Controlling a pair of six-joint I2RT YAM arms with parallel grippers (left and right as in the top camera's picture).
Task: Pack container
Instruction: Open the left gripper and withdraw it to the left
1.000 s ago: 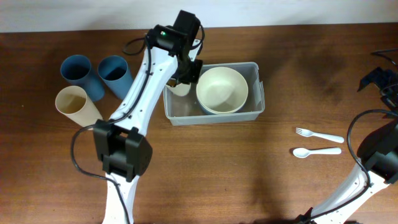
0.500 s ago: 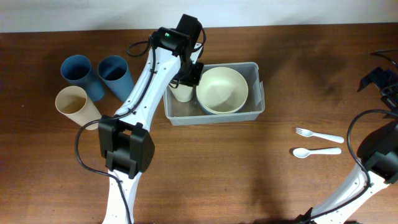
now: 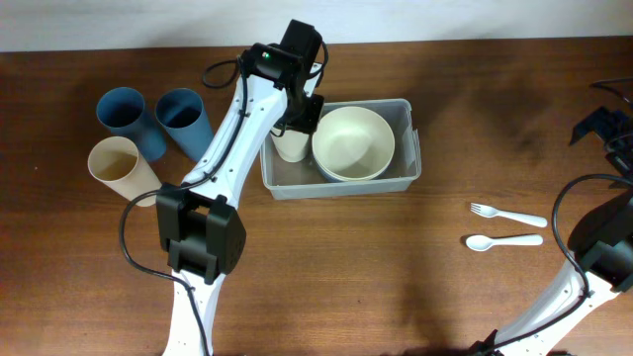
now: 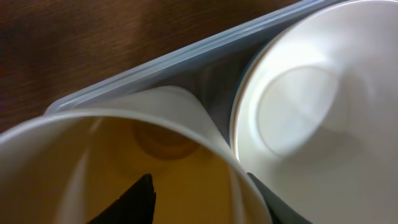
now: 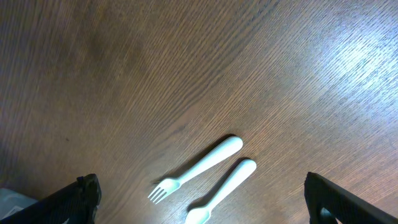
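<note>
We are setting a cup (image 3: pixel 290 146) into the container (image 3: pixel 297 178) at mid-table, beside the bowl (image 3: pixel 353 142) inside it. Our left gripper (image 3: pixel 297 127) straddles the cup's wall; it is opening to let go. The right gripper (image 5: pixel 199 190) gapes wide. Next we likely lift clear.

Clear container (image 3: pixel 336 188); cream bowl (image 3: pixel 353 141); cream cup (image 3: pixel 290 148); white fork (image 3: pixel 506 215), spoon (image 3: pixel 502 241); brown wood-grain table (image 3: pixel 396 287).

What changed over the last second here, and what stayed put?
The left gripper brought the cream cup further into the container's left end, beside the bowl, and is now releasing it. The other cups, fork, spoon and right arm stayed put.
</note>
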